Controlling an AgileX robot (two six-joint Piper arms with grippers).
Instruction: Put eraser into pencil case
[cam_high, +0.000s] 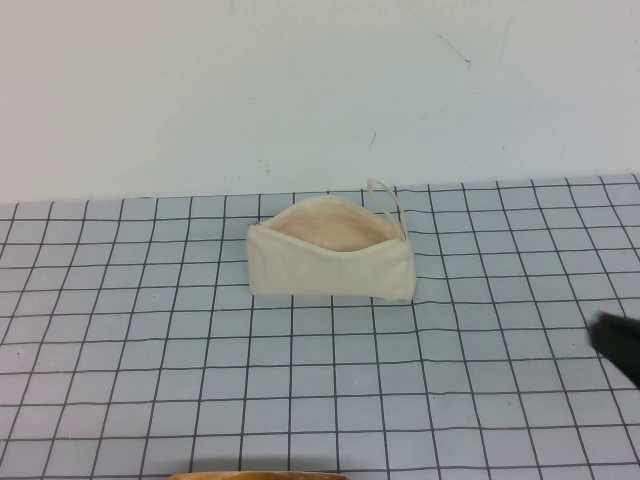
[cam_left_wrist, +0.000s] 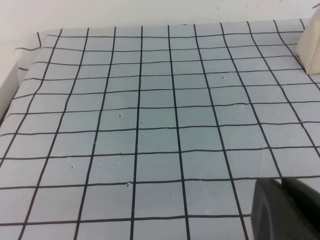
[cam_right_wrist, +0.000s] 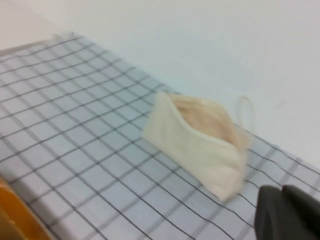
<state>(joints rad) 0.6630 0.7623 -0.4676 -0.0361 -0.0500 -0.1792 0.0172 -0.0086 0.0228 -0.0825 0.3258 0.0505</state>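
High view, pencil case (cam_high: 330, 265) left of right gripper (cam_high: 618, 343)

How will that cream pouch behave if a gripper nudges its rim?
The pencil case looks like thin fabric, so probably floppy and light; likely slides on the grid mat. Its open mouth may collapse. Right gripper sits at the right edge; left gripper is off its left.

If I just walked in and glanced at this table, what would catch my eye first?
The cream pencil case stands out at once, sitting open near the middle of the gridded mat, its pinkish lining showing and a thin loop strap at its far right end. The right gripper is a dark shape at the mat's right edge; the left gripper shows only in its wrist view. No eraser is visible.
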